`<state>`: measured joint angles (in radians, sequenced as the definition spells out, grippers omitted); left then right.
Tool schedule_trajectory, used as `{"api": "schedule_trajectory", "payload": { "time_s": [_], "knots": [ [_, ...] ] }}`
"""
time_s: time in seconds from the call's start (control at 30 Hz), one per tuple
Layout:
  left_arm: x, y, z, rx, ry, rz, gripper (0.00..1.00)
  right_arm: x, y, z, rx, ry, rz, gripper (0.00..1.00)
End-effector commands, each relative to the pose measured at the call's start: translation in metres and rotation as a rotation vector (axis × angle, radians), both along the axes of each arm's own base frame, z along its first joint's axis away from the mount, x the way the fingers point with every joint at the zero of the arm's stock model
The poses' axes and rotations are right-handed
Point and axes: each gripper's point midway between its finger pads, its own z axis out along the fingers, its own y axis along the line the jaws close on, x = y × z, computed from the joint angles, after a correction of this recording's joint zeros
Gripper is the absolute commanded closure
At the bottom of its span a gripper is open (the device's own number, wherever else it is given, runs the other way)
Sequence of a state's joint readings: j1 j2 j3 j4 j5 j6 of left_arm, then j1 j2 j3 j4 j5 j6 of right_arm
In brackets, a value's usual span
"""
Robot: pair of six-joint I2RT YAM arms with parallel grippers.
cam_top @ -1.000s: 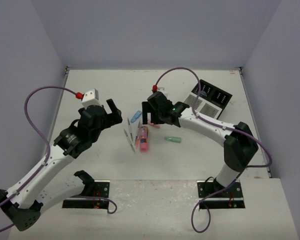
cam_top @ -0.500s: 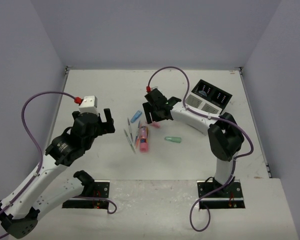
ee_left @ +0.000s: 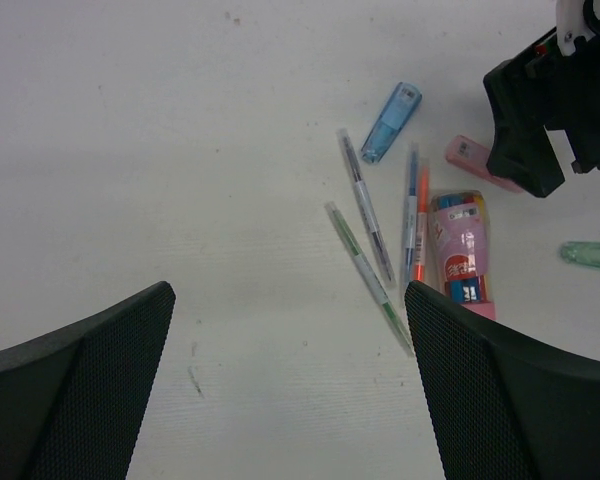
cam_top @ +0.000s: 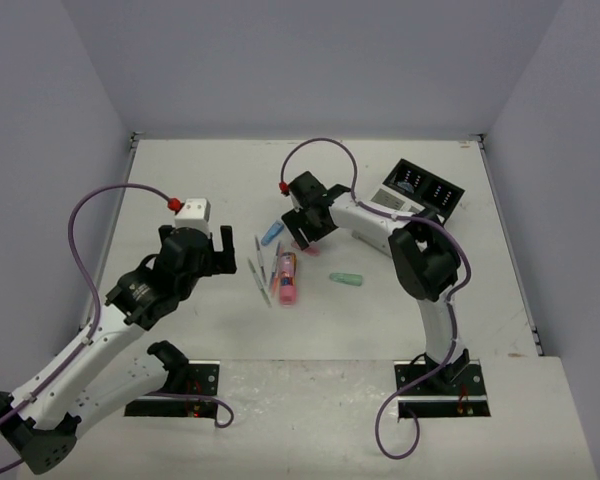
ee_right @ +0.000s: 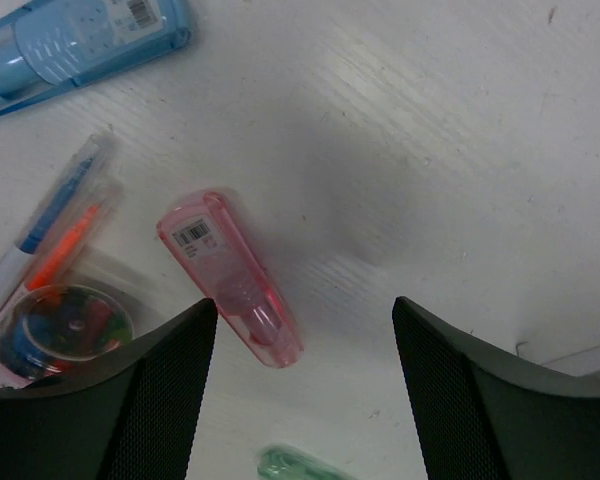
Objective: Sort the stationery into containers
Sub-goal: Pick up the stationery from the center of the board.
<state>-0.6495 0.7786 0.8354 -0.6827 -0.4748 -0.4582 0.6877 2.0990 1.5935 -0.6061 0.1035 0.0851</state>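
The left claw (cam_top: 211, 240) hangs with its fingers wide apart over the left half of the bench (cam_top: 200, 170). Near the bench's middle, thin pens (ee_left: 365, 225), a blue capsule (ee_left: 390, 122) and a pink tube (ee_left: 460, 255) lie close together. The right claw (ee_right: 302, 310) is spread apart above a pink capsule (ee_right: 235, 280). A green capsule (cam_top: 345, 279) lies further right. The organizer (cam_top: 420, 195) sits near the far right corner.

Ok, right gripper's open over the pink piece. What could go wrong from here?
1. The pink piece lies diagonally, near one finger of the right gripper, not centred; closing may twist or flick it away.
2. The tube and pens lie close beside it; that finger could land on them coming down.
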Motion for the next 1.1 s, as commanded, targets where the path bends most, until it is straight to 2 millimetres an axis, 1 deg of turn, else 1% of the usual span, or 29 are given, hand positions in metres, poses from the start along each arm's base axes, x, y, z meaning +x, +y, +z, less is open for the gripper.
{"api": "schedule_trajectory", "payload": {
  "time_s": [0.0, 0.03, 0.13, 0.27, 0.37, 0.4, 0.47, 0.57, 0.6, 0.73, 0.8, 0.87, 0.93, 1.03, 1.07],
  "knots": [
    [0.004, -0.004, 0.011, -0.018, -0.057, -0.025, 0.00, 0.000, 0.013, 0.013, 0.005, 0.052, 0.092, 0.27],
    [0.004, -0.004, 0.011, -0.019, -0.057, -0.026, 0.00, -0.001, 0.014, 0.014, 0.010, 0.062, 0.096, 0.27],
    [0.003, -0.004, 0.013, -0.023, -0.064, -0.027, 0.00, -0.008, 0.014, 0.007, 0.011, 0.094, 0.105, 0.28],
    [0.004, -0.005, 0.012, -0.024, -0.063, -0.033, 0.00, -0.019, 0.018, 0.002, 0.033, 0.133, 0.120, 0.29],
    [0.003, -0.005, 0.012, -0.022, -0.061, -0.036, 0.00, -0.019, 0.017, -0.006, 0.007, 0.141, 0.113, 0.29],
    [0.003, -0.005, 0.012, -0.023, -0.062, -0.037, 0.00, -0.019, 0.017, -0.008, -0.001, 0.143, 0.111, 0.31],
    [0.003, -0.005, 0.013, -0.026, -0.065, -0.037, 0.00, -0.018, 0.017, -0.014, -0.006, 0.146, 0.103, 0.38],
    [0.003, -0.004, 0.015, -0.031, -0.074, -0.033, 0.00, -0.015, 0.019, -0.016, -0.009, 0.145, 0.089, 0.48],
    [0.002, -0.004, 0.016, -0.033, -0.076, -0.033, 0.00, -0.014, 0.017, -0.018, -0.022, 0.142, 0.080, 0.53],
    [0.002, -0.004, 0.016, -0.034, -0.078, -0.035, 0.00, -0.017, 0.016, -0.020, -0.030, 0.146, 0.085, 0.66],
    [0.002, -0.004, 0.016, -0.035, -0.077, -0.037, 0.00, -0.019, 0.016, -0.020, -0.030, 0.143, 0.086, 0.75],
    [0.002, -0.004, 0.016, -0.036, -0.079, -0.037, 0.00, -0.019, 0.016, -0.013, -0.032, 0.128, 0.079, 0.84],
    [0.002, -0.004, 0.017, -0.036, -0.081, -0.035, 0.00, -0.019, 0.013, -0.007, -0.032, 0.109, 0.060, 0.90],
    [0.002, -0.003, 0.018, -0.038, -0.085, -0.034, 0.00, -0.018, 0.010, 0.019, 0.000, 0.050, 0.022, 0.99],
    [0.001, -0.003, 0.018, -0.039, -0.086, -0.035, 0.00, -0.018, 0.009, 0.032, 0.021, 0.023, 0.017, 1.00]
  ]
}}
